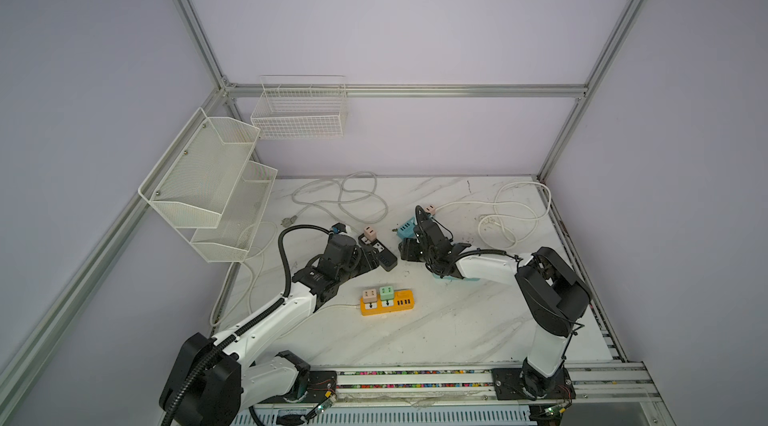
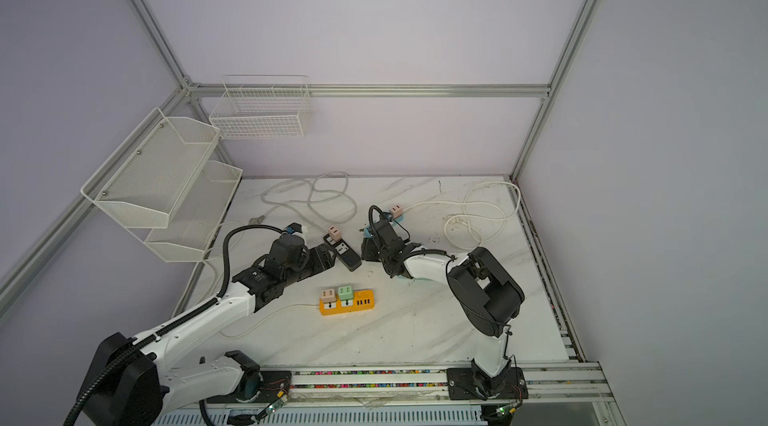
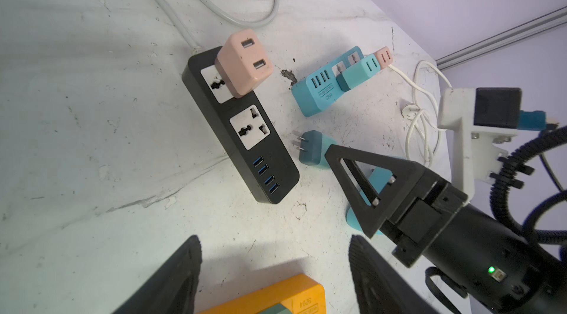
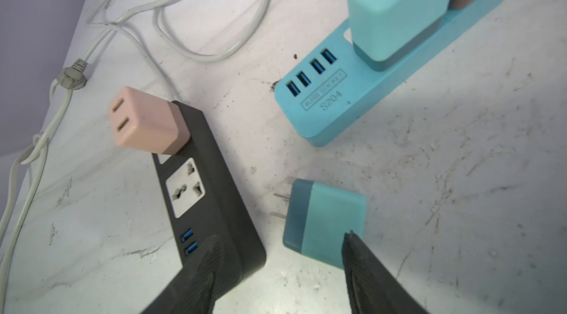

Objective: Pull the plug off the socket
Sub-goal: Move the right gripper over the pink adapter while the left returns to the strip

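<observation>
One pull looks done: a teal plug (image 4: pixel 325 223) lies loose on the table (image 4: pixel 445 205) just beside the USB end of the black strip (image 4: pixel 233 211), on its side, prongs bare and pointing at the strip. The socket nearest it on the strip is empty. A pink plug (image 4: pixel 147 122) sits plugged into the strip's far socket, so by my reading the step in hand is letting go and clearing away. The next move calls for lifting clear of the teal plug, reaching along the strip to the pink one, pinching its flat sides and drawing straight up, likely with the strip braced. The right gripper (image 4: pixel 280 235) is spread wide and pinches nothing. One of its fingers (image 4: pixel 362 266) overlaps the teal plug's edge, touching or not I cannot tell, and the other hangs over the strip's USB end. The left gripper (image 3: pixel 273 237) is spread too and empty, just off the strip's USB end, above the orange strip (image 3: pixel 276 297). The blue strip (image 4: pixel 337 104) lies near, past the teal plug.
</observation>
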Robot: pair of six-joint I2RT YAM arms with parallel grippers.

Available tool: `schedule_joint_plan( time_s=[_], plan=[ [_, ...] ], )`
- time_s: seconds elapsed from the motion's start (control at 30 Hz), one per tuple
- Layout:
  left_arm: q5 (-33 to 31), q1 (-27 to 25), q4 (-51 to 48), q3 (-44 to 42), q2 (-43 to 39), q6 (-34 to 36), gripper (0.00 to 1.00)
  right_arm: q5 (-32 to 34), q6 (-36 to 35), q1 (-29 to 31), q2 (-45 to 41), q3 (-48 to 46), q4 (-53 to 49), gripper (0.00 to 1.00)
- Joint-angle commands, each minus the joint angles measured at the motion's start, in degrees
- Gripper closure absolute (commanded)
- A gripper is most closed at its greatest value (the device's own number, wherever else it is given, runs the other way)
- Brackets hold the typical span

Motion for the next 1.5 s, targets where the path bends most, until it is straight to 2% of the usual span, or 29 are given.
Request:
schedule_joint_plan(
  time_s=[0.0,0.17,0.33,0.43,0.6,0.8,1.13,1.47],
  plan=[
    [-1.31,1.6,-1.57,1.05,-2.52,2.2,0.23,2.43,-2.93,1.97,-2.05,3.07,-4.93,0.34],
    [-0.66,4.51,-3.25,0.66,-4.97,3.44,0.23,3.62,-6.28,3.99,-1.94,6.72,-7.98,0.33],
    [-0.17,7.7,-4.06,-0.53,-7.32,3.38,0.22,-1.49,-11.9,5.27,0.26,12.17,-8.94,0.33],
    [1.18,9.58,-3.6,-1.83,-8.22,3.02,0.22,-1.55,-13.95,5.56,1.65,14.26,-7.75,0.33],
    [2.42,12.47,-2.91,-3.35,-8.63,3.27,0.22,-2.64,-18.34,5.65,8.65,21.64,-11.22,0.33],
    [4.16,15.24,-0.66,-5.04,-7.1,3.18,0.22,0.36,-21.96,5.8,15.85,28.72,-14.63,0.33],
    [5.45,16.14,0.94,-6.19,-3.78,1.19,0.22,2.45,-26.4,5.88,23.75,35.67,-14.96,0.39],
    [6.5,16.41,1.91,-6.36,-1.34,0.54,0.2,1.19,-29.58,5.88,28.66,40.08,-15.68,0.48]
  ],
)
